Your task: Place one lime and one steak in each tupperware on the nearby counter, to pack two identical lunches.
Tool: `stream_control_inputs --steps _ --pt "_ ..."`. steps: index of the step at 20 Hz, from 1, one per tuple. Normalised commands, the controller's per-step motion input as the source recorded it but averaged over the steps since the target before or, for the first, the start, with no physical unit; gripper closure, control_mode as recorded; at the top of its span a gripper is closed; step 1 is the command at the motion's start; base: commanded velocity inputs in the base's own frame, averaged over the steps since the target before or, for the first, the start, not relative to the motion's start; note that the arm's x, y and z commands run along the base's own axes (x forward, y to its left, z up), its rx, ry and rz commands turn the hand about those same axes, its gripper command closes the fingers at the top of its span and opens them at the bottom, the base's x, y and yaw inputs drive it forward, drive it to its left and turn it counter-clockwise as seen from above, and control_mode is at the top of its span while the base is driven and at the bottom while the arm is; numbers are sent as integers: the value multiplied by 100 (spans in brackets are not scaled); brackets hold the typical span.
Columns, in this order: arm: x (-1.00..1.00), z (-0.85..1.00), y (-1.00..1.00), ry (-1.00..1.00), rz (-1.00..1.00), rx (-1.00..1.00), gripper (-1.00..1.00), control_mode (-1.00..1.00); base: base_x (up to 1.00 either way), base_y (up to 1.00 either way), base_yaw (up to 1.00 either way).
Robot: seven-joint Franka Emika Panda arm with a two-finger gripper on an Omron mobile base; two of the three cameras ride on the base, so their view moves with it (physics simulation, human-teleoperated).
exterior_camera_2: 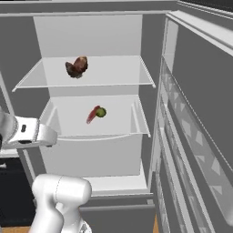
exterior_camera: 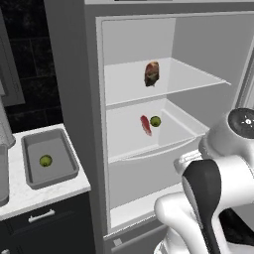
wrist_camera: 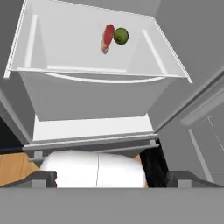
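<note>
On the counter (exterior_camera: 54, 191) to the left of the open fridge (exterior_camera: 94, 99), I see a grey tupperware (exterior_camera: 67, 149) holding one lime (exterior_camera: 45, 160) and no steak. Inside the fridge, the middle shelf (exterior_camera: 124, 144) carries a second lime (exterior_camera: 155, 121) touching or just beside a red steak (exterior_camera: 145, 125); the shelf above holds a darker, browner steak (exterior_camera: 152, 73).

From the hand camera, the middle-shelf pair, steak (wrist_camera: 106, 38) and lime (wrist_camera: 120, 36), lies ahead of and above the gripper (wrist_camera: 111, 179), well apart from it. That steak's long axis runs roughly front to back into the fridge, though it may be propped on edge; I cannot settle that at this resolution.

The jaws stand fully apart and hold nothing. I judge the coming reach must go forward and up to that shelf.

I can read no brands, labels or writing on any surface.
</note>
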Motion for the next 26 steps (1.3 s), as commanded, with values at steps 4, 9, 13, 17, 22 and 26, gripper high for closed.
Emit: stream_control_inputs --steps 4,9,13,17,22,26 --pt "100 43 -42 -16 2 1 -100 -100 0 0 0" --pt "100 -8 -37 -3 0 11 -100 -100 0 0 0" --pt "100 -62 -14 -1 0 15 -100 -100 0 0 0" --pt "83 -43 0 -6 0 11 -100 -100 0 0 0" --pt "67 -20 0 -3 0 7 -100 -100 0 0 0" --pt "60 -16 1 0 1 7 -100 -100 0 0 0"
